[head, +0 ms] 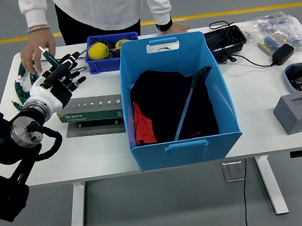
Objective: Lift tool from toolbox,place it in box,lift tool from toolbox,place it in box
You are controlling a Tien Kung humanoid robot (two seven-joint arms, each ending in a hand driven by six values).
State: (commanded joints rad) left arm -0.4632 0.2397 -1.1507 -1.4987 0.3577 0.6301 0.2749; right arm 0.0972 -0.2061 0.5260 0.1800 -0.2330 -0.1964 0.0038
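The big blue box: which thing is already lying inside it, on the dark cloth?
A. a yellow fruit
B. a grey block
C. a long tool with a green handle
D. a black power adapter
C: a long tool with a green handle leans across the dark cloth inside the blue box.

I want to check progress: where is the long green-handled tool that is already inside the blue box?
In the head view, the green-handled tool leans diagonally in the right half of the blue box, resting on the black cloth, its handle toward the far right corner.
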